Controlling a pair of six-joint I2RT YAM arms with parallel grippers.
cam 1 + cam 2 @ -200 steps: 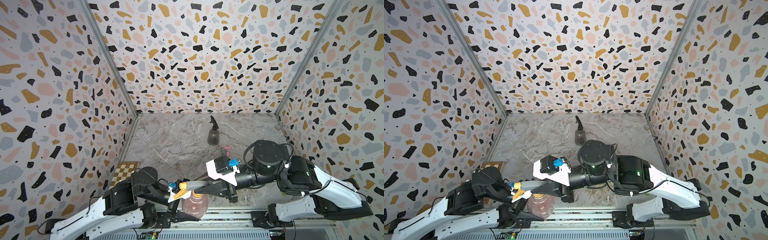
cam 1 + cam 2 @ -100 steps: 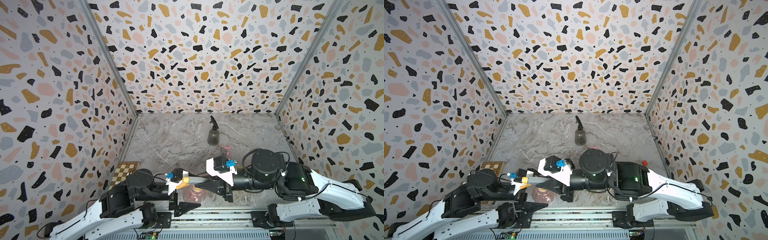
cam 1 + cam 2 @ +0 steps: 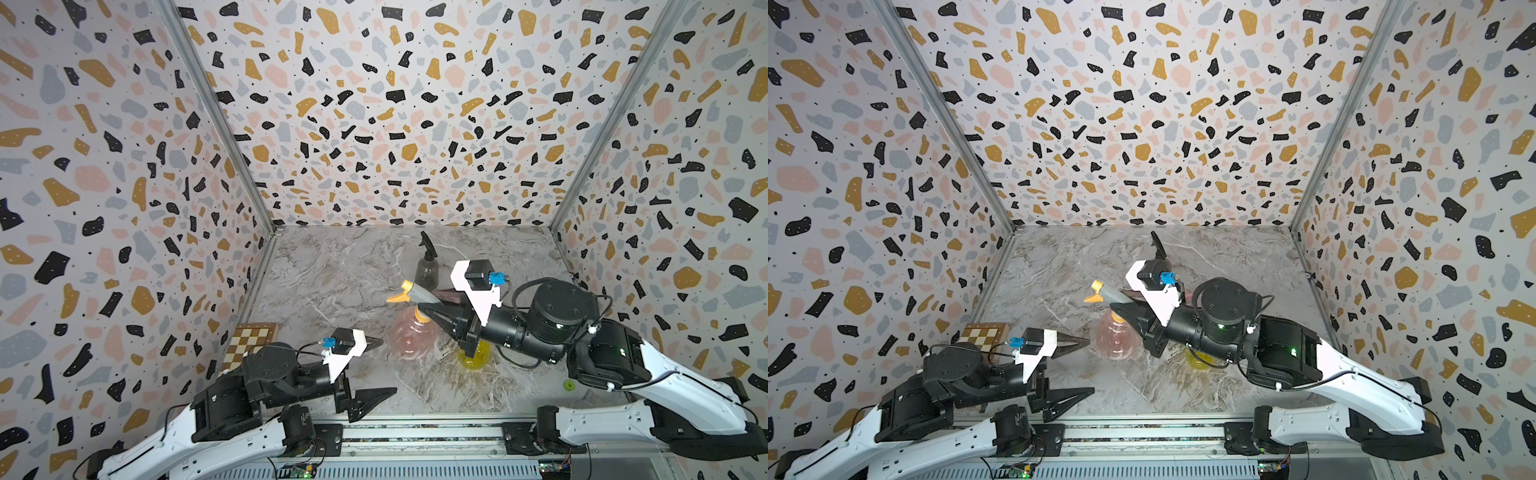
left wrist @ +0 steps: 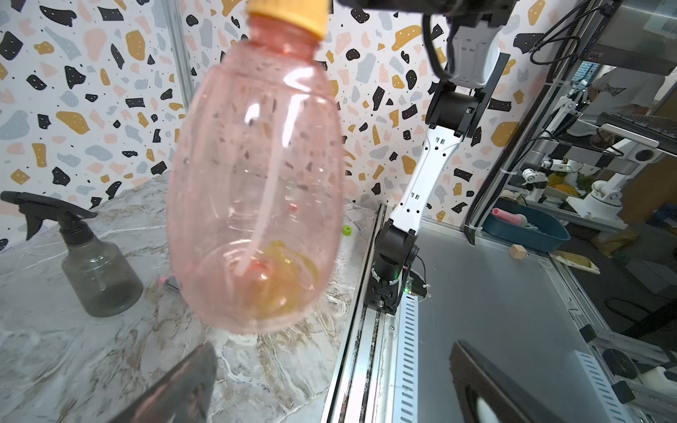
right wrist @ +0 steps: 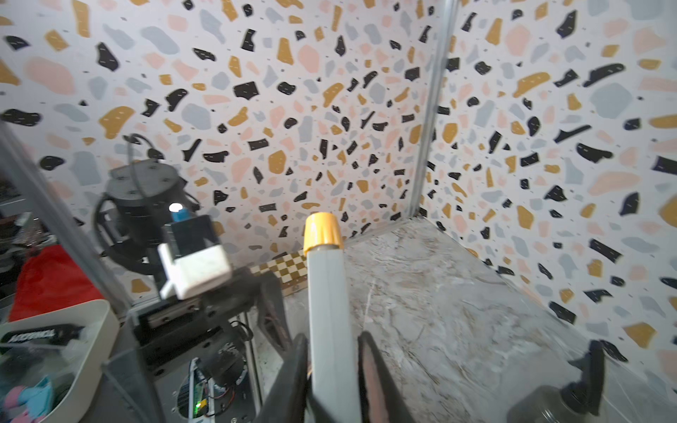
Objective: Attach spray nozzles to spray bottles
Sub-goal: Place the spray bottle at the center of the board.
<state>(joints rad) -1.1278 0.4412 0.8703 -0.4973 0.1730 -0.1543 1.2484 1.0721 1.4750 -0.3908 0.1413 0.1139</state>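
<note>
Two claws, one bottle in the air. The right claw [image 3: 430, 305] is pinching the grey barrel of the grey-and-orange plastic trigger nozzle [image 3: 415, 293], jaws tight on either side of it in the right wrist view. Below it hangs the rounded translucent pink plastic bottle [image 3: 409, 338]. From the left wrist view the orange collar [image 4: 285, 14] sits over the neck and the thin dip tube [image 4: 263, 205] runs down inside, nearly to the base. The bottle looks to be clear of the marble-patterned counter [image 3: 332, 282] and a little tilted. If so, the collar is carrying it, so I'd call that thread caught, though I can't tell how tight it is.

The left claw [image 3: 374, 370] is spread wide and empty, well apart from the pink bottle.

At the back, the smoky dark grey bottle [image 3: 426, 272] stands upright with the all-black trigger nozzle [image 3: 427, 245] on top. That pair looks finished.

What's left? The rounded yellow translucent bottle [image 3: 476, 357] sits on the counter under the right forearm, mostly hidden, its neck out of view. A small pink-and-grey piece [image 4: 166, 281] lies on the counter just beside the dark bottle. It is probably the third nozzle, but too small to be sure.

So: one done, one joined and waiting to be set down, one pair to go.
</note>
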